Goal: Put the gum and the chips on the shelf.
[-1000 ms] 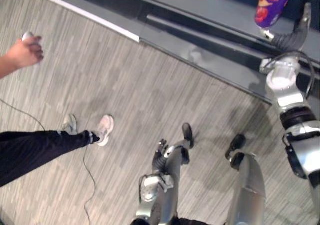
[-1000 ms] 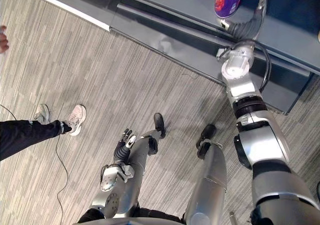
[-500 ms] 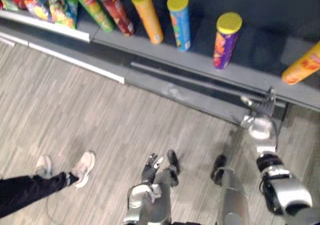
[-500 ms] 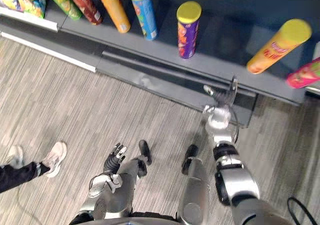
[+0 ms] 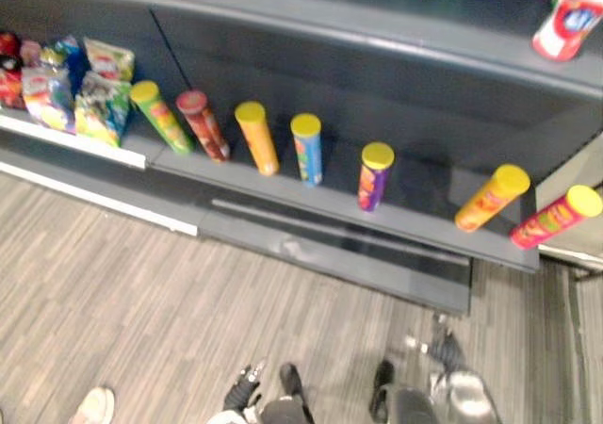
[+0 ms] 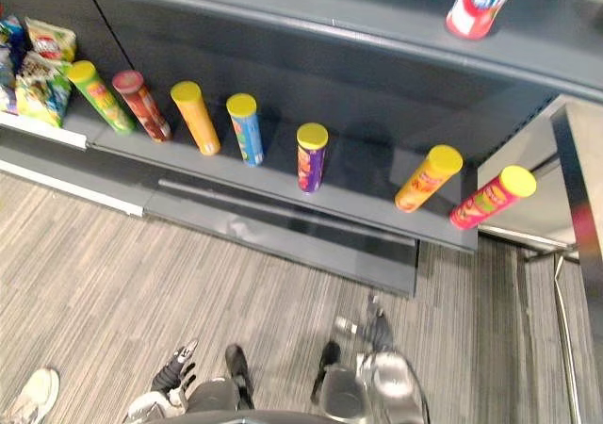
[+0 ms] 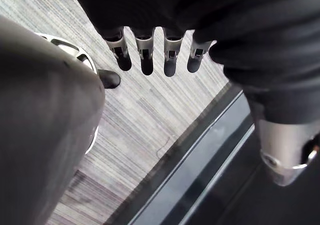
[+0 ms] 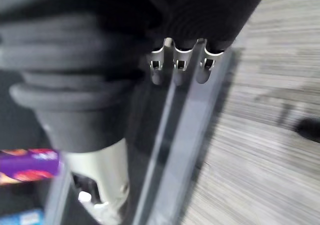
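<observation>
Well beyond right hand point(image 6: 377, 332), chips point(image 6: 311, 157)

No text you can read: label print on the chip cans point(image 6: 311, 157) mid-frame and snack bags point(image 5: 94, 94) upper left is too blurred.

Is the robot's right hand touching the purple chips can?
Apart. In the right eye view the right hand hangs over the floor, plainly short of the purple can standing on the shelf.
</observation>
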### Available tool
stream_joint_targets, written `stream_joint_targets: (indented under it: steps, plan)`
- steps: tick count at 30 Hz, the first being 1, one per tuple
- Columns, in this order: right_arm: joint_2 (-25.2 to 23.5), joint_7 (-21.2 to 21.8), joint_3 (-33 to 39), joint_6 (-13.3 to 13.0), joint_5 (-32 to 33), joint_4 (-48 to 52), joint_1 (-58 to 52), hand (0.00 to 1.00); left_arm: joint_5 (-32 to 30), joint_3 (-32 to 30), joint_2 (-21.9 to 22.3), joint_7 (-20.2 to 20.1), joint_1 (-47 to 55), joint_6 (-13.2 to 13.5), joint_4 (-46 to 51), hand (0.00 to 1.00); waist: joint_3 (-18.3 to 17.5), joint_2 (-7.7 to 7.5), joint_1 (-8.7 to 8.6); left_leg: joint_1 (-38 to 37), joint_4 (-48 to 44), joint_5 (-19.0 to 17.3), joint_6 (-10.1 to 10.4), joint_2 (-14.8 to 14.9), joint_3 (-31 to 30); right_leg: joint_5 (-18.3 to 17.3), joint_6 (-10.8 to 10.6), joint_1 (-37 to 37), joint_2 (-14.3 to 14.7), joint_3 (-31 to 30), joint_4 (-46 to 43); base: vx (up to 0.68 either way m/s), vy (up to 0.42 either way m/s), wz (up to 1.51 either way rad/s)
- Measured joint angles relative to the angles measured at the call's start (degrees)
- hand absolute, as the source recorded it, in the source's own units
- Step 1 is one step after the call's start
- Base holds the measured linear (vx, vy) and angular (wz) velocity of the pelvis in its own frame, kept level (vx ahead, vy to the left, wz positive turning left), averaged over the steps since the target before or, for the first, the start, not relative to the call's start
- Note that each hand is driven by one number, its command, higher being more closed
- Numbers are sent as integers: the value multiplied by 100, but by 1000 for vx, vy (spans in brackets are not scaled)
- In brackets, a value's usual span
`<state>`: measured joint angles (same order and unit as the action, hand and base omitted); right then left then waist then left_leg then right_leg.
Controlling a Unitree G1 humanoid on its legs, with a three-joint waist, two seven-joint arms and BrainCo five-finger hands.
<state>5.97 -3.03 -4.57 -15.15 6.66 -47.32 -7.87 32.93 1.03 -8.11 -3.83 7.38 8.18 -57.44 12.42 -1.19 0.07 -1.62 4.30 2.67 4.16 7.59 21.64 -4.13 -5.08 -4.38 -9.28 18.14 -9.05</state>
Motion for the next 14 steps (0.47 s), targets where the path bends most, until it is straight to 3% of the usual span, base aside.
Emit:
stream_joint_targets:
  steps: [2, 6, 9, 14]
  plan:
    - [-26, 326, 280, 55, 89, -462, -55, 0, 85, -290, 118, 21, 111, -4, -131, 0, -203, -32, -16, -223, 93, -23, 29, -30, -9, 33, -50, 269, 12, 17, 174, 79, 47, 2]
    - [-113, 353, 891, 115, 799, -1160, -16, 0, 506, -598, 215, 7, 191, -82, -362, 0, -420, -54, 3, -480, 122, -69, 52, -40, -53, 32, -61, 588, 23, 86, 360, 8, 18, 7]
    - [-198, 73, 1603, 471, 1483, -1726, -35, 0, 884, -814, 352, 28, 191, -176, -649, 0, -557, 73, -8, -629, 153, -100, 42, -54, -83, 41, -123, 819, 36, 118, 508, 5, 2, 3]
    - [-252, -177, 2021, 862, 1657, -1912, -213, 0, 970, -809, 362, 162, 168, -387, -807, 0, -630, 144, -57, -654, 158, -109, 43, -90, -189, 48, -147, 962, 27, 196, 632, -4, 10, 10]
